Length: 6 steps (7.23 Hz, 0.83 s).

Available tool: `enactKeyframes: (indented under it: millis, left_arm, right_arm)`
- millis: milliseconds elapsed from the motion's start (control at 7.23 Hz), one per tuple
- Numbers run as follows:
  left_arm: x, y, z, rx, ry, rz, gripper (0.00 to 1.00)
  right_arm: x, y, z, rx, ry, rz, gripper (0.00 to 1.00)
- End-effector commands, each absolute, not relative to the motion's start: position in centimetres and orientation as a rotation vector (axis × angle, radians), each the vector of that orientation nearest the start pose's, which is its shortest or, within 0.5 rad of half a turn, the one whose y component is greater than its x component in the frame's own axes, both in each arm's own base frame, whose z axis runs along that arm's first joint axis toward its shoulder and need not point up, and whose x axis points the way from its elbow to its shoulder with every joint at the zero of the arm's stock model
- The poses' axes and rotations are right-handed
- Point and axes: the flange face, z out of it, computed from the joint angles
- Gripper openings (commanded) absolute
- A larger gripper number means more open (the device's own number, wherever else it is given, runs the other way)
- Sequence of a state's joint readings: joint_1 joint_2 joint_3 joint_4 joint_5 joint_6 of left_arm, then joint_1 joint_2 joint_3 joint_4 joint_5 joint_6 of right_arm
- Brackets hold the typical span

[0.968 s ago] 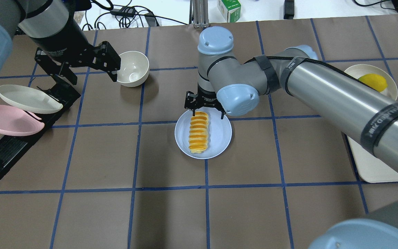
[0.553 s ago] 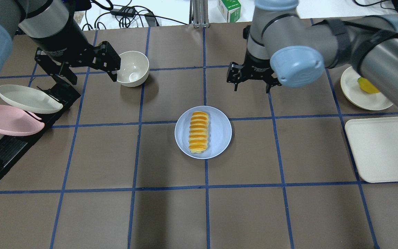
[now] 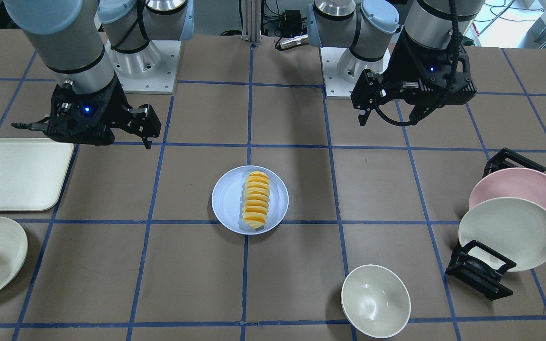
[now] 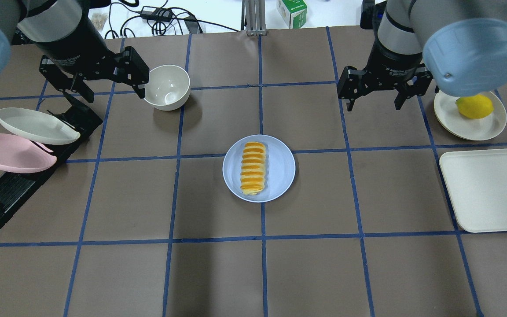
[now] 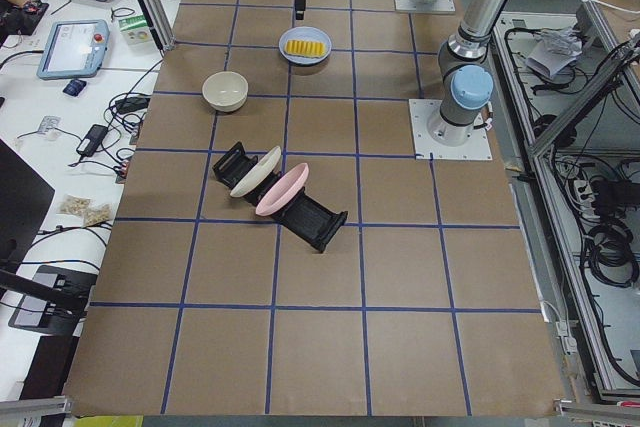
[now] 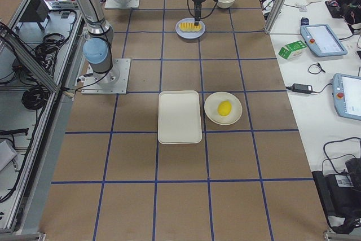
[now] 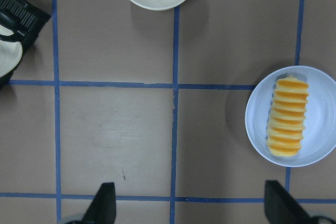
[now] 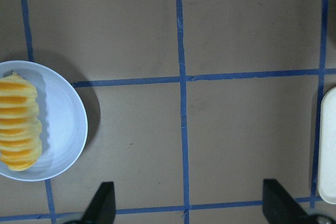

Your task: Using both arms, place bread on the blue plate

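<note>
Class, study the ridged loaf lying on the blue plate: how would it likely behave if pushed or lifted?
The bread lies lengthwise and looks rounded, so a sideways push would probably roll it toward the shallow rim of the blue plate. Its deep ridges suggest it might bend if lifted by one end.

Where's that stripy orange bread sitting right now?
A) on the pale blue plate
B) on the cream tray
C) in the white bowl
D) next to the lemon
A: the bread lies flat on the blue plate in the middle of the table.
</note>
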<state>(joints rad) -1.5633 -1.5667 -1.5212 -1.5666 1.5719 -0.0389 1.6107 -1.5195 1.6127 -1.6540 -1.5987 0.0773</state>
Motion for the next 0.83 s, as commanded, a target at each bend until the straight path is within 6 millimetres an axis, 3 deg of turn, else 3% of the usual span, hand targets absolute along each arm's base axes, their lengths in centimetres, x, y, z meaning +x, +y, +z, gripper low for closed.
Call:
enactKeyframes:
  millis: [0, 277, 691]
  left_arm:
    - [-12.6, -49.8, 51.3, -0.084, 3.139, -0.082, 1.0]
    - [-12.6, -49.8, 51.3, -0.087, 3.139, -0.082, 1.0]
    - [-12.7, -49.7, 51.4, -0.084, 3.139, -0.08, 1.0]
  right_arm:
    - [14.7, -50.1, 46.2, 0.07, 3.154, -0.011, 1.0]
    - [14.9, -49.1, 48.8, 0.065, 3.136, -0.057, 1.0]
    - [15.1, -48.0, 49.8, 0.07, 3.099, -0.044, 1.0]
